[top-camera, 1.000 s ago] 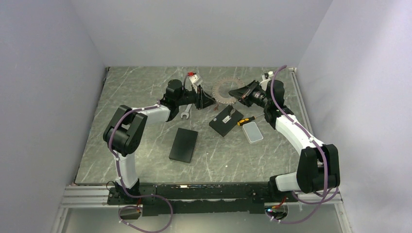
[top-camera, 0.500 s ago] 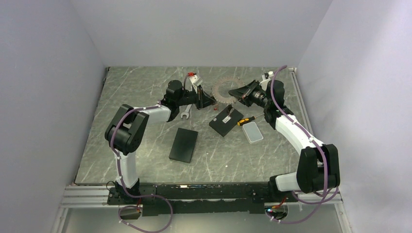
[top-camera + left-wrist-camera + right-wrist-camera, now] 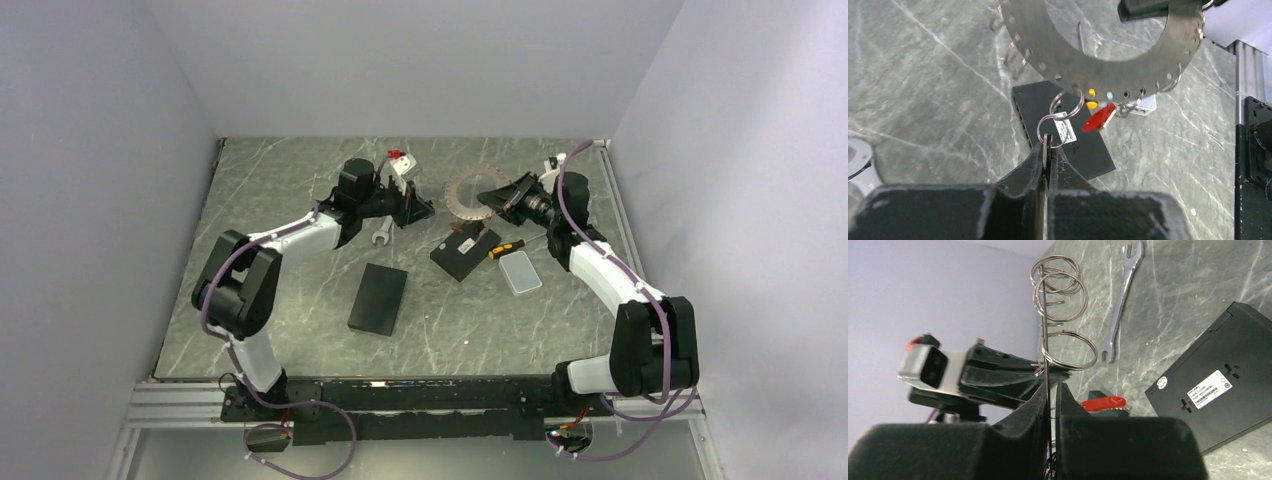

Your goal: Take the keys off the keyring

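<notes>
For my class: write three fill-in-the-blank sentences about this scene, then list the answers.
The tag hanging from the keyring is ____.
The right fingers grip the ____.
The left fingers pinch a small ____ linked to the keyring.
Answers: red; keyring; ring.

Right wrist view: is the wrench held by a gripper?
No, the wrench lies flat on the table, with nothing touching it.
</notes>
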Controlling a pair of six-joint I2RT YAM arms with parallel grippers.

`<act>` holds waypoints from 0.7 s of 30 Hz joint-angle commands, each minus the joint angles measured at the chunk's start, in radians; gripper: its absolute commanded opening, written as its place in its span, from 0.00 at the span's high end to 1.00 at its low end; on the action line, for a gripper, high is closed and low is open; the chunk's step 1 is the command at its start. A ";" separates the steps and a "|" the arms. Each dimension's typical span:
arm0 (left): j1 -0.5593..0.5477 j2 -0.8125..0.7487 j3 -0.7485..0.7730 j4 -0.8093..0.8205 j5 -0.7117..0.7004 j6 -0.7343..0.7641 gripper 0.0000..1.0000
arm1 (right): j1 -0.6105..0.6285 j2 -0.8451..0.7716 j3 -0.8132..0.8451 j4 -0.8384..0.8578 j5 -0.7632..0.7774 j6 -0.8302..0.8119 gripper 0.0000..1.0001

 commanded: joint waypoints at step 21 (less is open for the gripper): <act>-0.014 -0.136 0.489 -0.974 -0.087 0.506 1.00 | -0.006 0.114 -0.195 0.671 -0.340 -0.109 0.90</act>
